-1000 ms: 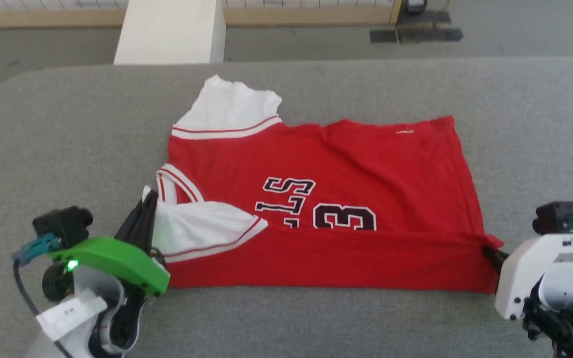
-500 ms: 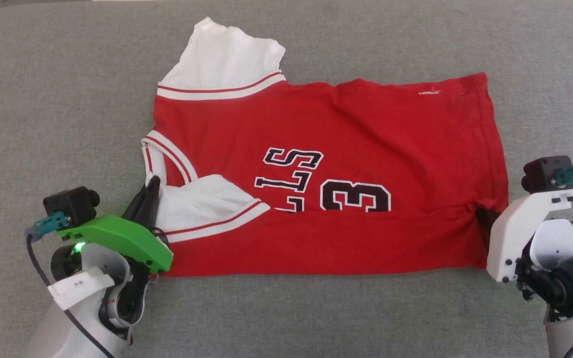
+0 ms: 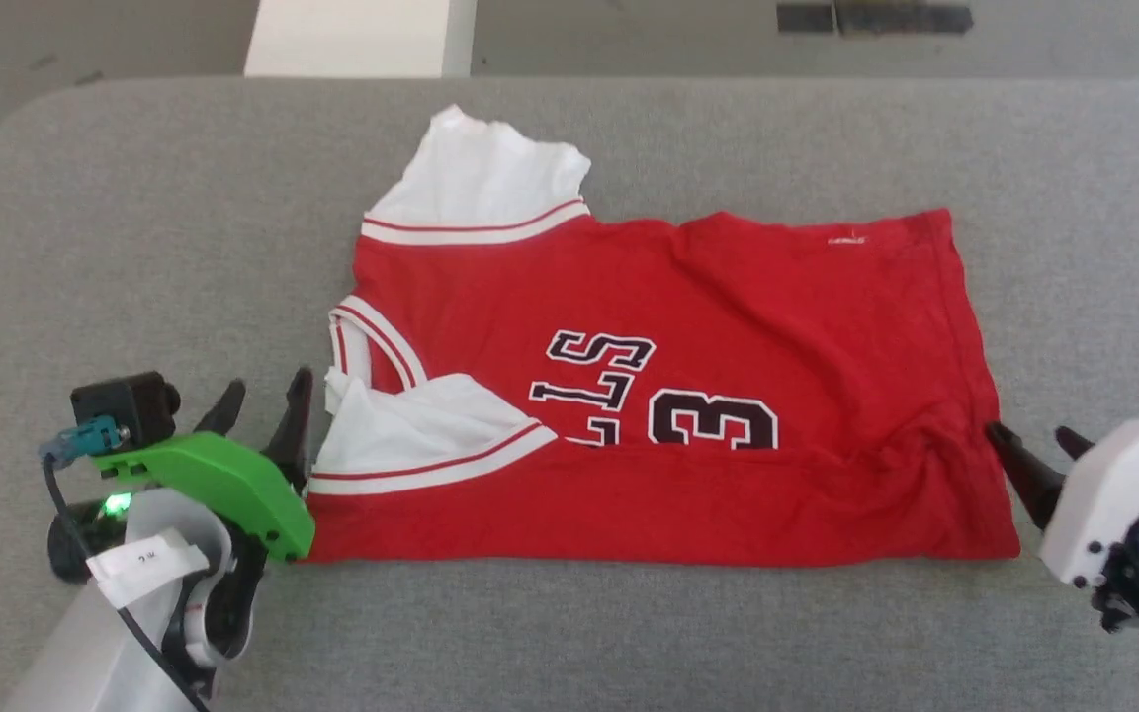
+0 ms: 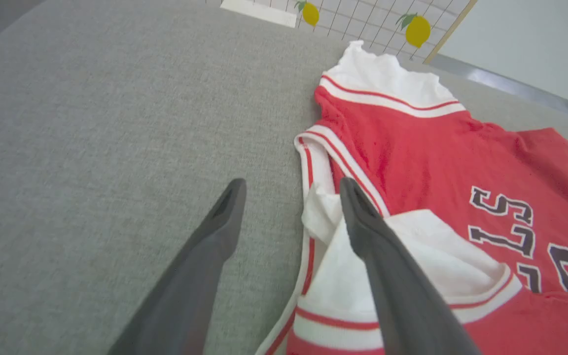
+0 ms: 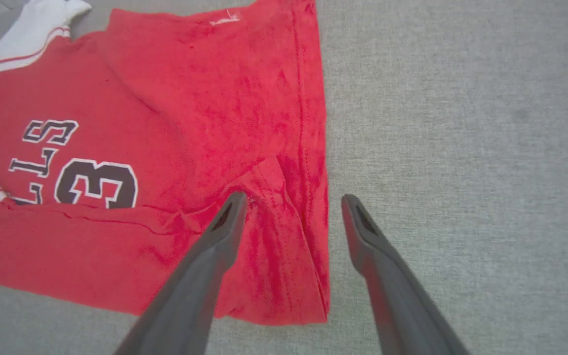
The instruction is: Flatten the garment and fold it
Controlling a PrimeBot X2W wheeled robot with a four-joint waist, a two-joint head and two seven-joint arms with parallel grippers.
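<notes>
Surface: grey table (image 3: pixel 134 247).
Head view: garment (image 3: pixel 728 326) flat mid-table, near edge folded over; left gripper (image 3: pixel 266 388) and right gripper (image 3: pixel 1028 432) stand open at its ends.
Left wrist view: fingers (image 4: pixel 382 256) apart, one over sleeve (image 4: pixel 442 256).
Right wrist view: fingers (image 5: pixel 205 261) apart, straddling hem (image 5: pixel 313 148).

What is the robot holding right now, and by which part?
Nothing. The left end effector and right end effector both stand open at the ends of the garment.

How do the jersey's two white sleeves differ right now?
The far sleeve sticks out past the jersey onto the grey table; the near sleeve is folded in over its red front. The near sleeve lies beside the open left pincer; the far sleeve lies away from it. Both are white with striped trim.
</notes>
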